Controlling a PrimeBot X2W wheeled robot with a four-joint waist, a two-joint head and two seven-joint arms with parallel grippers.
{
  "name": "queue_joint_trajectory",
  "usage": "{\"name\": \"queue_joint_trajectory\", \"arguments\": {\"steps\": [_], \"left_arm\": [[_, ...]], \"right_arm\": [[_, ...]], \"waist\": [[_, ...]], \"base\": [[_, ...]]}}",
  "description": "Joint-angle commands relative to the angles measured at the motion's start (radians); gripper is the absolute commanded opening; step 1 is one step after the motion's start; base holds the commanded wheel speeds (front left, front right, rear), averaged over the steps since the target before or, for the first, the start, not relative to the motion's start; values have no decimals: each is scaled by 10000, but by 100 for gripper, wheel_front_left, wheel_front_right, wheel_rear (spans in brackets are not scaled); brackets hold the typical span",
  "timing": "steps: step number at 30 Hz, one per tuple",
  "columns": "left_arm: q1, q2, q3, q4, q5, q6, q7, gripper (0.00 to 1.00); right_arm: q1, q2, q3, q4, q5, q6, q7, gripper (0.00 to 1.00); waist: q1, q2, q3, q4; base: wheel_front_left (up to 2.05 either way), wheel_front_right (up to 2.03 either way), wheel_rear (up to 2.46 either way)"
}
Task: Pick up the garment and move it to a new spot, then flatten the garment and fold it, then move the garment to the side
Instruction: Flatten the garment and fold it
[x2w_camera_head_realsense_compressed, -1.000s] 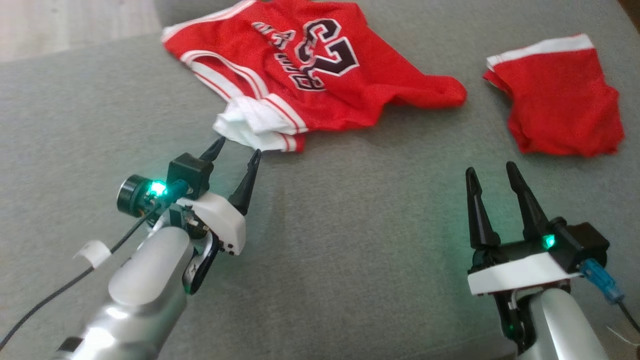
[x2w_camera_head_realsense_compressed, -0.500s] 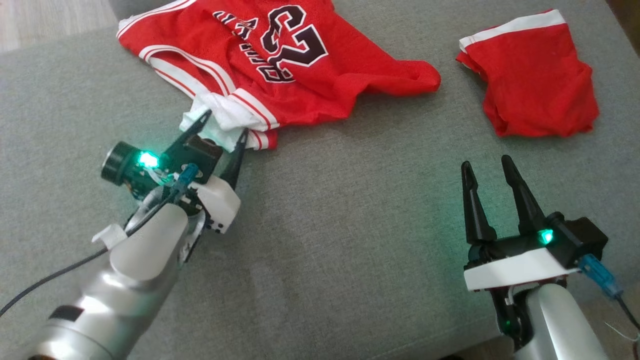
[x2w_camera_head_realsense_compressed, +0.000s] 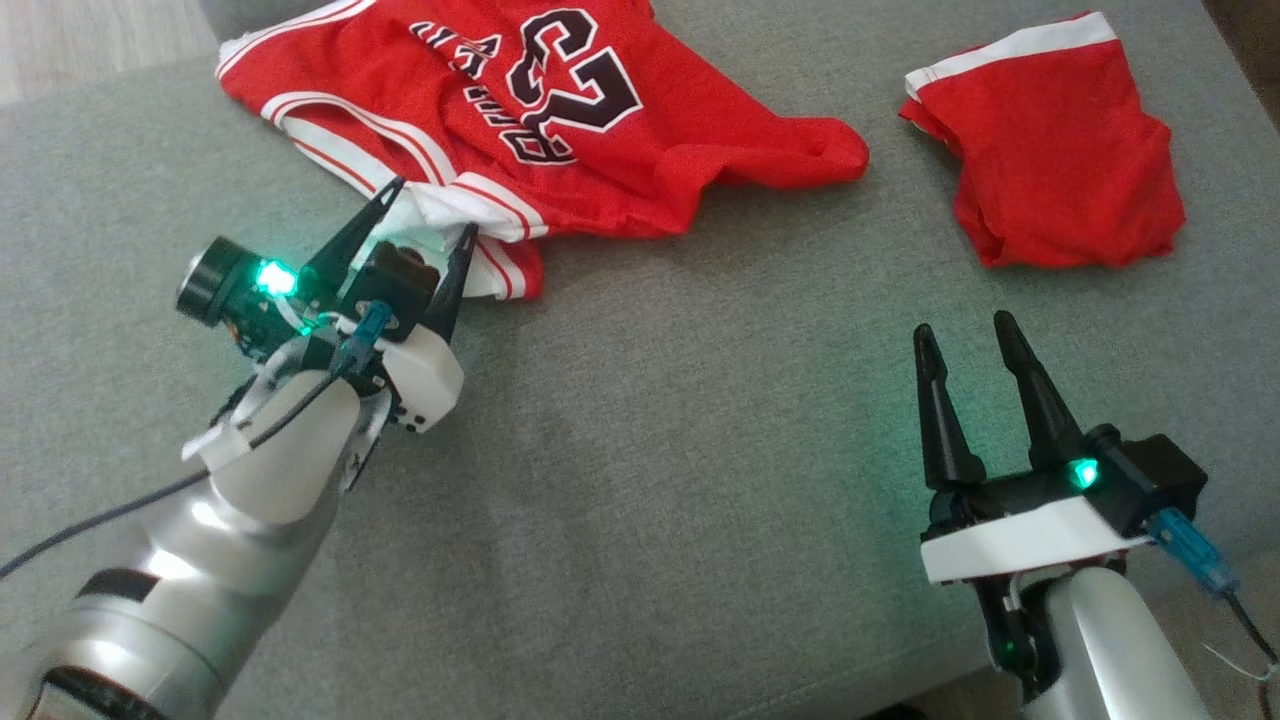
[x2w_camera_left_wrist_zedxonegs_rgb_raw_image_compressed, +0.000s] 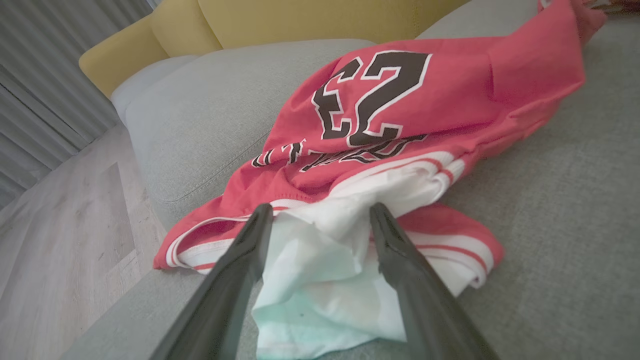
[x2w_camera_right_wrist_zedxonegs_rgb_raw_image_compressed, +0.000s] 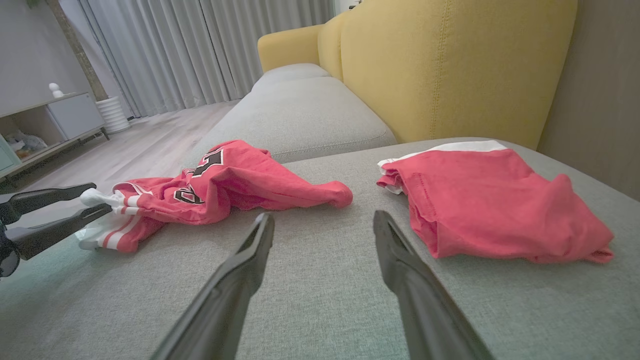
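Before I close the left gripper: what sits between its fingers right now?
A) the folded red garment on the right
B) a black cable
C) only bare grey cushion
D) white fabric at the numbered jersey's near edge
D: in the left wrist view the open fingers of the left gripper straddle the bunched white fabric at the edge of the jersey.

Jersey (x2w_camera_head_realsense_compressed: 700, 170) red w/ white-striped trim; sofa (x2w_camera_head_realsense_compressed: 650, 450) grey.

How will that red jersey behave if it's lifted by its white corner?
Probably floppy: the jersey lies in soft folds on the cushion, so it should drape. Likely light, being thin fabric. The bunched white corner between the open left gripper's fingers might unfold when lifted.
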Motion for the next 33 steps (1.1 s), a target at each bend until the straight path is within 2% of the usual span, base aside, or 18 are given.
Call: {"name": "queue_joint_trajectory", "arguments": {"steps": [1,11,12,13,17,23,33], "left_arm": [[-615,340,182,-80,120,-31,-59,100],[-1182,494,-261,810,322,-625,208,100],[-1226,493,-283,886,307,-705,222,45],[-1270,493,-294,958,281,-782,227,0],[-1442,511,-204,1103,105,-958,29,0],[-1836,683,56,967,-26,-778,-491,0],[-1919,1710,595,-477,-233,-272,-902,0]], "right_arm": [[-310,-47,247,-265,92,-9,-107,100],[-405,-47,287,-176,152,-9,-107,100],[-412,-47,288,-166,155,-9,-107,100],[-418,-47,286,-158,155,-9,-107,100],[-414,-47,239,-133,143,-9,-107,100],[-354,-47,166,-111,82,-9,-107,100],[-91,-47,76,-5,-87,-9,-107,100]], "waist": [[0,0,31,-36],[0,0,78,-229],[0,0,74,-237],[0,0,68,-242],[0,0,-7,-202],[0,0,-271,36],[0,0,-992,928]], "base": [[0,0,0],[0,0,0],[0,0,0],[0,0,0],[0,0,0],[0,0,0],[0,0,0]]}}
